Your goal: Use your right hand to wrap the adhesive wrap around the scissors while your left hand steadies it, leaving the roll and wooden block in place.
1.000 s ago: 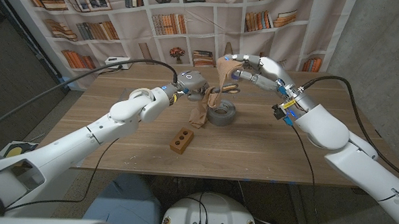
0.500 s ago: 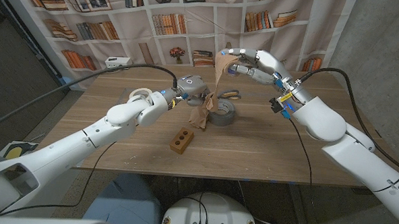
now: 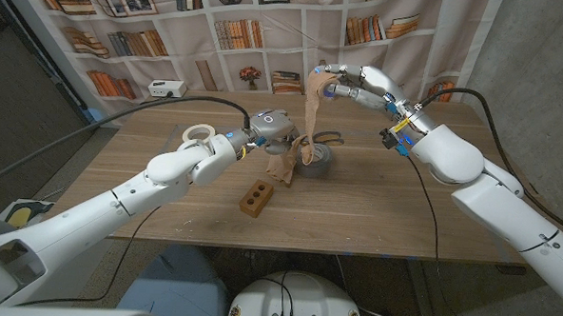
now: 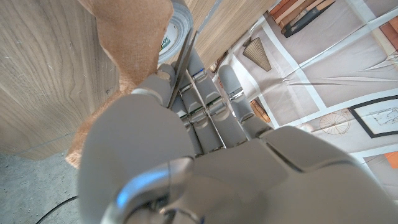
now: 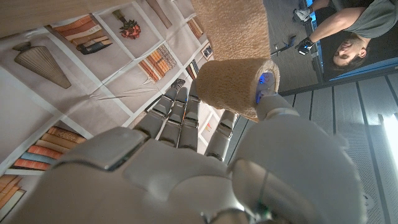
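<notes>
Wrap stretched up from the scissors, one hand at each end.

From the head camera, my right hand holds the adhesive wrap high above the table, its strip running down to the scissors, which my left hand grips beside the grey tape roll; the wooden block lies nearer. My left wrist camera shows my fingers clamped on a blade. My right wrist camera shows the wrap roll pinched at my fingertips.

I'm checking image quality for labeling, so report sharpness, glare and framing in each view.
Head view: evenly lit and sharp, soft shadow beneath the wooden block. Left wrist view: the left hand is so close it blurs, with a bright glint low on its casing. Right wrist view: the adhesive wrap is crisp; the right hand is softer.
</notes>
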You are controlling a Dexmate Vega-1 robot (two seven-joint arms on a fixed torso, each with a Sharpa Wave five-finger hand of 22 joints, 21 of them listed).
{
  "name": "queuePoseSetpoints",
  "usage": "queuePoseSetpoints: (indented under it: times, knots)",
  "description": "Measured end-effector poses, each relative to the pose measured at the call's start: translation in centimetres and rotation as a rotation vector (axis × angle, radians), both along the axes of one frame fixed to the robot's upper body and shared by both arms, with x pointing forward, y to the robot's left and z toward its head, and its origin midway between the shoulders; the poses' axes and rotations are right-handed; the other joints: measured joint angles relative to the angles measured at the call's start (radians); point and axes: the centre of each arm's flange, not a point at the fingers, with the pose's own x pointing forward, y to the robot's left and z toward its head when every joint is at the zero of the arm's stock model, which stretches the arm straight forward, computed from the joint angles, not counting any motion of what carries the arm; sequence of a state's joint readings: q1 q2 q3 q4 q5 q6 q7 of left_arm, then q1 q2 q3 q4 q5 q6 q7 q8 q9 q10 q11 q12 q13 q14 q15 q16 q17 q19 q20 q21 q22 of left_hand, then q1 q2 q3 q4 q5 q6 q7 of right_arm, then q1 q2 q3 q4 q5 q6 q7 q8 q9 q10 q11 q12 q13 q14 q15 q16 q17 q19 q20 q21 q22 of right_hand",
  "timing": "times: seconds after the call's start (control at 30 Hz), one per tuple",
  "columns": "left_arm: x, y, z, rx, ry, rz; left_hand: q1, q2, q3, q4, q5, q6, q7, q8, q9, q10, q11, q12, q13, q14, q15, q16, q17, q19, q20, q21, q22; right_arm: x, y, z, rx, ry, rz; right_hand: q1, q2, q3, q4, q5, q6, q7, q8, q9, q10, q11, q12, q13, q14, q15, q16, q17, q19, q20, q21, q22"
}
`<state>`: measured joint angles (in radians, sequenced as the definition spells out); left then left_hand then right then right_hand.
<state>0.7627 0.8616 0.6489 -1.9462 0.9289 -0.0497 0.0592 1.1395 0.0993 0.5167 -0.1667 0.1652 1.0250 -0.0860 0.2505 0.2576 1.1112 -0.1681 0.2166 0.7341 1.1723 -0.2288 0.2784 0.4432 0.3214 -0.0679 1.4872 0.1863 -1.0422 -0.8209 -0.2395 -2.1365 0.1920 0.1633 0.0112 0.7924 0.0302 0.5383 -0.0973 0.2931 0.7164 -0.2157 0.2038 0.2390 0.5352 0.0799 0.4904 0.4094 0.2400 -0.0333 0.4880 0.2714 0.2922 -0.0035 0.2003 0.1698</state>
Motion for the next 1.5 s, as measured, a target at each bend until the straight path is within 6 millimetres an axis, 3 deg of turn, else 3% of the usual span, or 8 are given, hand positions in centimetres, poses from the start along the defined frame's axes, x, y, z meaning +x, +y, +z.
queuePoseSetpoints:
  times: [0.6, 1.2, 1.5]
  knots:
    - [-0.7, 0.9, -0.5, -0.02, -0.013, -0.003, 0.001, 0.0, 0.0, 0.0, 0.0, 0.0, 0.0, 0.001, 0.0, 0.0, 0.0, -0.001, 0.0, 0.0, 0.0, 0.0, -0.001, 0.0, 0.0, 0.0, 0.0, 5.1, -2.4, 1.5, 0.06, 0.145, -0.016, -0.003, 0.003, 0.0, 0.0, 0.0, 0.0, 0.0, -0.001, 0.001, 0.0, 0.0, 0.001, 0.0, -0.001, -0.001, -0.004, 0.005, 0.0, 0.0, 0.0, 0.0]
    - [-2.4, 1.6, -0.9, -0.033, -0.061, -0.019, 0.003, 0.001, 0.0, 0.0, 0.0, 0.0, 0.0, 0.001, 0.0, 0.0, 0.0, -0.002, -0.002, 0.0, 0.0, -0.001, 0.0, 0.002, -0.009, 0.0, 0.0, 10.8, -4.8, 1.2, 0.14, 0.281, -0.019, -0.002, 0.002, 0.0, 0.0, 0.0, 0.0, 0.0, -0.007, 0.001, 0.0, 0.0, 0.003, 0.0, -0.004, 0.0, -0.004, 0.005, -0.013, 0.013, 0.0, 0.0]
    - [-3.1, 2.5, -1.2, -0.08, -0.087, -0.024, 0.003, 0.001, 0.0, 0.0, 0.0, 0.0, 0.0, 0.001, 0.0, 0.0, 0.0, -0.005, -0.005, 0.009, 0.001, -0.004, -0.005, 0.005, -0.016, 0.0, 0.0, 12.1, -5.3, 0.6, 0.146, 0.306, -0.035, -0.002, 0.002, 0.0, 0.0, 0.0, 0.0, 0.0, -0.004, 0.0, 0.0, 0.0, 0.003, 0.0, -0.004, 0.0, -0.004, 0.01, -0.013, 0.013, 0.0, 0.0]
